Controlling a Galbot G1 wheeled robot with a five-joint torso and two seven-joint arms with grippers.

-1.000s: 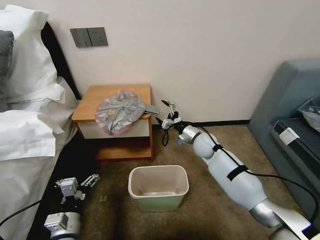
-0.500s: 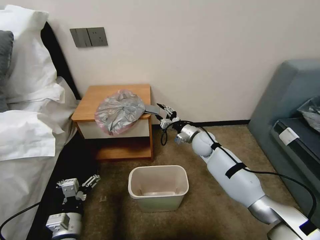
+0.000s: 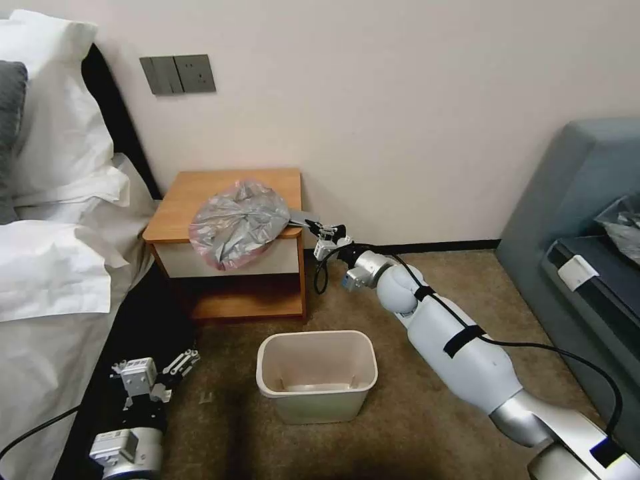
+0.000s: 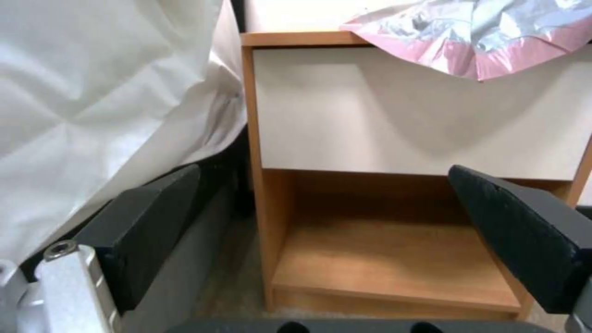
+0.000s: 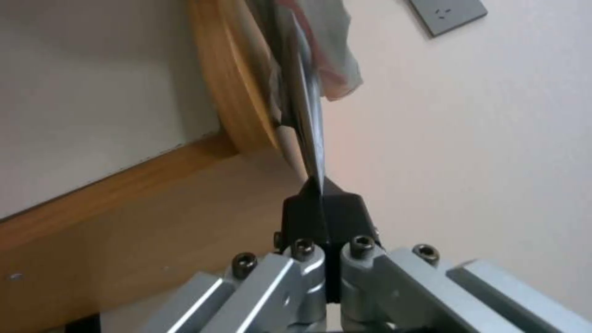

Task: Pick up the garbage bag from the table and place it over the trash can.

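The crinkled silvery garbage bag (image 3: 237, 223) lies on the wooden table (image 3: 200, 190), and its pink edge (image 4: 481, 51) hangs over the white drawer front. A flat grey flap of the bag sticks out past the table's right edge. My right gripper (image 3: 319, 230) is shut on that flap; the right wrist view shows the thin sheet (image 5: 305, 101) pinched between the black pads (image 5: 345, 217). The cream trash can (image 3: 317, 377) stands on the carpet in front of the table. My left gripper (image 3: 170, 373) hangs open low beside the bed, facing the table's lower shelf (image 4: 395, 263).
A bed with white linen (image 3: 53, 267) borders the table on the left. A grey sofa (image 3: 580, 220) stands at the right. Wall sockets (image 3: 177, 73) sit above the table. Open carpet (image 3: 413, 427) lies around the trash can.
My right gripper has moved left to the table's right edge and gone from open to shut on the bag's protruding flap. The left arm has hardly moved.
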